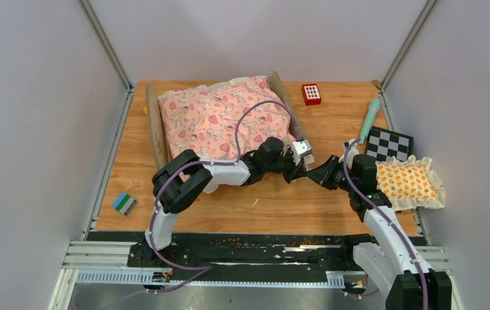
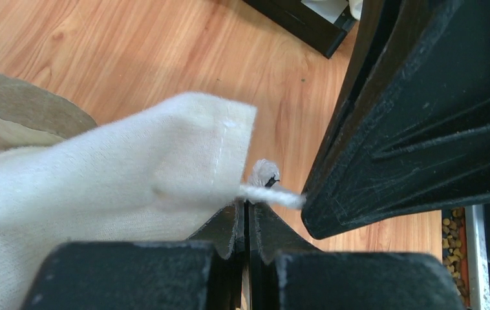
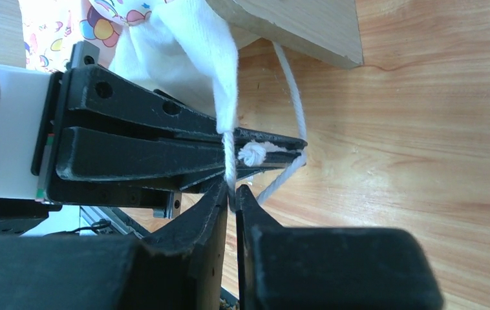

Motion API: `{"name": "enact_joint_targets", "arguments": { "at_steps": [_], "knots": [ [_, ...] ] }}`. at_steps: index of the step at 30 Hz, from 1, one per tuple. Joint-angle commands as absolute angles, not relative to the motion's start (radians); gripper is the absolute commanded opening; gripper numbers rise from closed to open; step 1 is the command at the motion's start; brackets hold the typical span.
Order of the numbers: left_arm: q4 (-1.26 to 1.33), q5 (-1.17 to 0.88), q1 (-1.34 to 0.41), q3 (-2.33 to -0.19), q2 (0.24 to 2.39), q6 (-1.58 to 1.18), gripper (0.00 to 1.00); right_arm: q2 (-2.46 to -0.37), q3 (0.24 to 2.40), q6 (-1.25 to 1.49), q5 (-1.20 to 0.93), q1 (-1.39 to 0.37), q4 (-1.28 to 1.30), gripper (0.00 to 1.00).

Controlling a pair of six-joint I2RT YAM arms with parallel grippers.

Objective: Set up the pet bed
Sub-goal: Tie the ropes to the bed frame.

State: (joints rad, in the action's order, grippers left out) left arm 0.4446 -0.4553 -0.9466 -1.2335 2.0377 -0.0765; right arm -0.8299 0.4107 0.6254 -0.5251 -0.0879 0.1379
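At the back left of the counter point(image 1: 333, 123) sits the bed point(image 1: 223, 119), its near right corner hidden behind the arms. Just beside that corner, the left pincer point(image 2: 247, 206) is pressed together on a white string point(image 2: 275, 196), and the right pincer point(image 3: 233, 192) pinches the same string.

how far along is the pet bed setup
Done: the pink unicorn-print quilt lies over the light-wood bed frame. In hand: the left gripper and right gripper pinch a white cord at the quilt's corner. Left: finishing that cord; the orange-patterned frilled pillow sits apart on the right.
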Motion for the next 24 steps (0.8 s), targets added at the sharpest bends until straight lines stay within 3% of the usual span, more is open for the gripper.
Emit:
{"name": "enact_joint_targets", "arguments": {
  "at_steps": [1,14,24],
  "knots": [
    [0.552,-0.439,-0.942,-1.226,2.046,-0.107,0.0,-0.801,0.478,0.559,-0.508,-0.087,0.217,0.15],
    [0.632,-0.432,-0.942,-1.218,2.061,-0.132,0.0,-0.744,0.543,0.496,-0.416,-0.087,0.35,0.35],
    [0.661,-0.44,-0.942,-1.198,2.053,-0.13,0.0,-0.692,0.55,0.595,-0.245,-0.087,0.31,0.38]
  ]
}}
